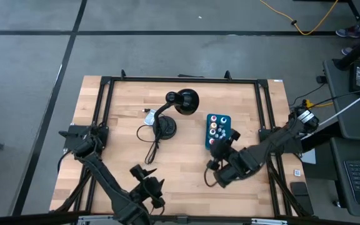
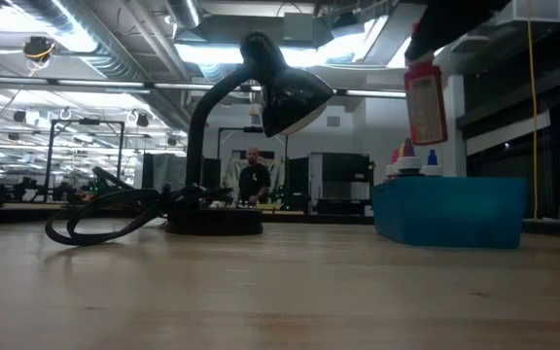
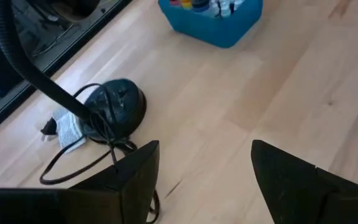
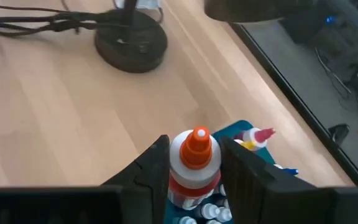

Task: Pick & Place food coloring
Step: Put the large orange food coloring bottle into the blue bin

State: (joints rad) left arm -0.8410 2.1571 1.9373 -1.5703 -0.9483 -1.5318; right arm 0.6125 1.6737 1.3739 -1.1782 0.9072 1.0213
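Box-bound bottles (image 4: 210, 211) cut off below

Even overhead light on pale wooden tabletop (image 1: 186, 169), shadows soft and short. Low view dim at table level: bright ceiling strip lights (image 2: 212, 53) glare behind black gooseneck desk lamp (image 2: 261, 87), leaving it near silhouette. Teal rectangular plastic box (image 2: 450, 209) slightly soft; near tabletop blurred. Wrist views: dark fingers (image 3: 291, 180) out of focus up close, background mildly soft.

The near half of the table (image 1: 186, 181) lies bare. Farther back, the desk lamp (image 1: 175, 107) (cord (image 1: 150, 145) trailing nearward) and the teal box (image 1: 217, 130) to its right block passage.
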